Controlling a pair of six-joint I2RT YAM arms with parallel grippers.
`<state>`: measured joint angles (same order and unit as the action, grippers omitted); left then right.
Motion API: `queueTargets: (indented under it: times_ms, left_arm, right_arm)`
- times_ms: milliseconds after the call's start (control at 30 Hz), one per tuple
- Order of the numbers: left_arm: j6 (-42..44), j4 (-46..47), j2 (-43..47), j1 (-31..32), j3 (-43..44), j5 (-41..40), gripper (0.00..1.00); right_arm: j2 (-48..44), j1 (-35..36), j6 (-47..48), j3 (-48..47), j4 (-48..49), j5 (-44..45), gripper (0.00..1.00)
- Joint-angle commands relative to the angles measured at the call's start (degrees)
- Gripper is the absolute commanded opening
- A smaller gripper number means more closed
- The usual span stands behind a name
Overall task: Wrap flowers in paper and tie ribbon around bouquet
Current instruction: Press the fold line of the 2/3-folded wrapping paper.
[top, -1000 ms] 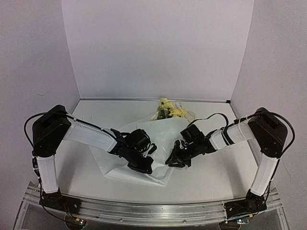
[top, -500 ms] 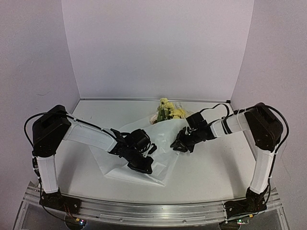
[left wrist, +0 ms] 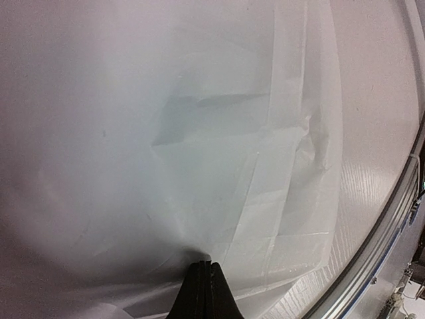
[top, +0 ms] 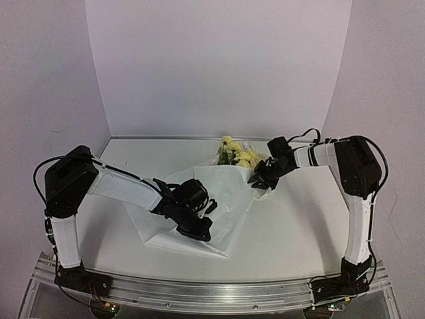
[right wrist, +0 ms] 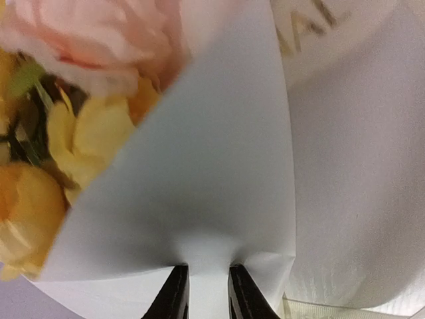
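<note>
The paper point(top: 222, 193) lies spread on the surface point(top: 299, 232) between the two arms, its near corner pointing at the front edge and its far end folded up around the flowers point(top: 236, 154). The flowers sit at the far middle of the surface, with their yellow heads sticking out past the far edge of the sheet.

The left end effector point(top: 194, 224) rests on the near left part of the paper. In the left wrist view the left end effector point(left wrist: 204, 267) is fully closed and its tips press into the sheet point(left wrist: 199, 133) where several creases gather. I cannot tell whether a fold is actually caught between them.

The right end effector point(top: 261, 179) is at the right edge of the paper, just beside the blooms. In the right wrist view the right end effector point(right wrist: 204, 269) is open at the paper point(right wrist: 212, 166), the white flap rising between its two dark fingers point(right wrist: 174, 292). Yellow and pale pinkish blossoms point(right wrist: 73, 133) crowd the left of that view, partly behind the flap. A short stretch of cream-white ribbon point(right wrist: 332, 310) shows at its lower right corner
</note>
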<state>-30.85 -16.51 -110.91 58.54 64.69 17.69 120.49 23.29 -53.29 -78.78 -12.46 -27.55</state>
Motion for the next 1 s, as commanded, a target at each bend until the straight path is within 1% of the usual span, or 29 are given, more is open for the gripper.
queueTargets:
  times_ms: [0,133,267,333,467,600,700,833,967]
  left_arm:
    - [1.2,-3.4,-0.5,0.1,-0.2,-2.6,0.0]
    - [1.2,-3.9,-0.2,0.1,0.3,-3.1,0.0]
    - [1.1,-3.9,0.5,0.0,1.7,-4.0,0.01]
    - [1.0,-4.1,1.4,0.1,2.8,-4.8,0.03]
    - [0.4,-3.6,4.1,0.1,4.7,-6.4,0.07]
    - [-0.6,-3.2,7.4,0.1,4.6,-7.7,0.1]
    - [-1.8,-3.2,10.8,0.1,2.9,-8.3,0.12]
    - [-4.0,-3.9,16.4,0.1,-1.5,-8.2,0.14]
    - [-7.0,-4.4,22.7,0.1,-9.2,-5.8,0.13]
  right_arm:
    - [3.9,-2.6,2.7,-8.8,-6.7,-0.3,0.21]
    - [5.4,-4.5,4.2,-14.0,-11.7,-0.5,0.22]
    - [2.8,-4.8,7.1,-18.4,-18.7,-1.5,0.22]
    - [-0.4,-4.4,9.0,-18.6,-20.6,-2.0,0.23]
    - [-8.2,-1.9,11.8,-14.0,-23.5,-2.5,0.24]
    - [-16.7,4.2,15.1,-4.7,-23.6,-1.4,0.24]
    - [-21.4,10.5,16.8,2.7,-22.1,0.0,0.25]
    - [-23.3,18.0,16.6,8.3,-18.5,1.6,0.24]
    - [-23.2,25.0,17.4,9.8,-16.7,4.0,0.25]
